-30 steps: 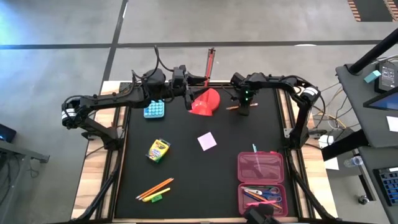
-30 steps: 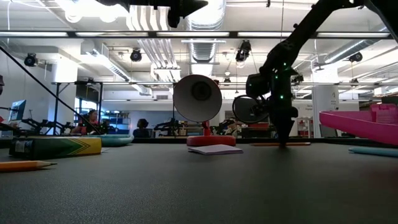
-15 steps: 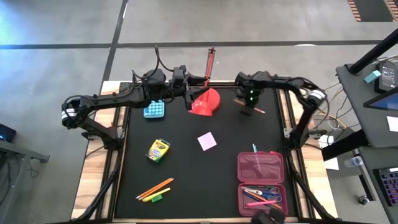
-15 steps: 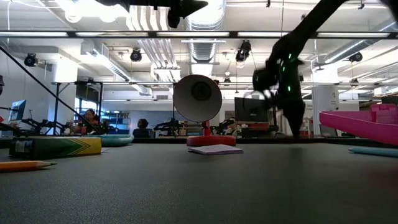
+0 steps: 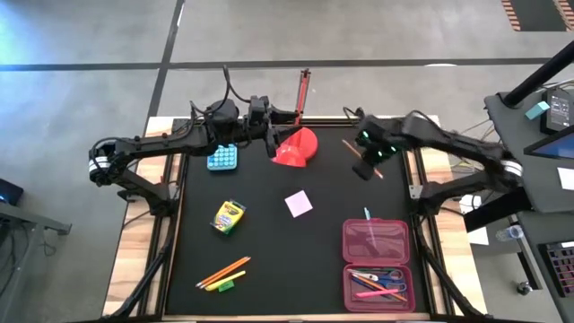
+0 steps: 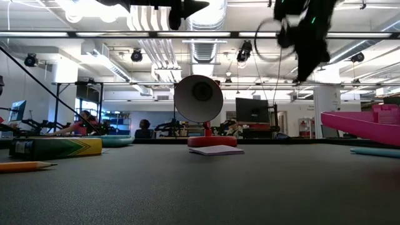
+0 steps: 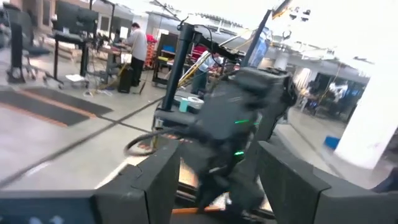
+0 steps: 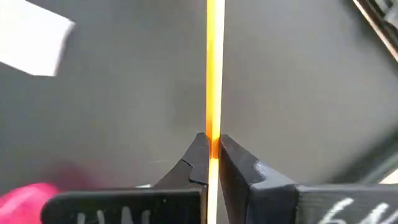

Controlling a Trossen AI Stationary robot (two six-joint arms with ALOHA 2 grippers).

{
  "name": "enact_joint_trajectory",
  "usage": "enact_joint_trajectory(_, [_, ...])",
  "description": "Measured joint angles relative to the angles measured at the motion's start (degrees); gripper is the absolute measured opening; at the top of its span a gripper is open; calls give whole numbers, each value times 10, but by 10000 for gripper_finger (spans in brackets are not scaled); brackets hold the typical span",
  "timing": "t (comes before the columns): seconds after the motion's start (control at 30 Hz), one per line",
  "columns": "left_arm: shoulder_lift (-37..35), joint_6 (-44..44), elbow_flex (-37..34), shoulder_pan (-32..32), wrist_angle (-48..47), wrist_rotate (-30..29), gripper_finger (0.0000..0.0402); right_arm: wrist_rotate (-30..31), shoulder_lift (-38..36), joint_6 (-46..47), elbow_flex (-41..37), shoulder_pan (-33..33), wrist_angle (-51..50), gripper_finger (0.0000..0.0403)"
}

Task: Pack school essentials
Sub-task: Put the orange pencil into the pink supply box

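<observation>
Above the far right part of the black table, the right claw is seen lifted clear of the surface, its fingers pressed together on a thin orange pencil that is pinched near its middle, so that both ends stick out evenly and the load hangs balanced. Such a mid-shaft hold is judged to keep the pencil from swinging during a carry. Nearer the camera side than this claw, and well apart from it, an open pink plastic case lies with coloured pens and blue-handled scissors already gathered in its lower half; a loose light-blue pen rests just beside its upper edge. The case is taken to be the destination, and it is left open flat so things can be dropped in from above.

To the left of the right claw, a red domed lamp-like object stands, and beyond it the left claw waits with its fingers spread and nothing between them, next to a light-blue calculator. Still unpacked, far from the right claw toward the near left, are a pale pink note pad, a yellow-green crayon box and a small cluster of orange and yellow pencils.
</observation>
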Motion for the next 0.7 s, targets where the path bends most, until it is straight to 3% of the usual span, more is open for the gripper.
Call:
enact_joint_trajectory(0.23, [0, -90, -2, -6, -15, 68, 193, 45, -54, 191, -1, 231, 10, 11])
enact_joint_trajectory(0.5, [1, -99, -3, -64, -15, 82, 193, 60, -1, 317, -1, 469, 16, 12])
enact_joint_trajectory(0.7, [1, -98, -3, -108, -15, 68, 193, 57, 51, 398, -1, 605, 30, 13])
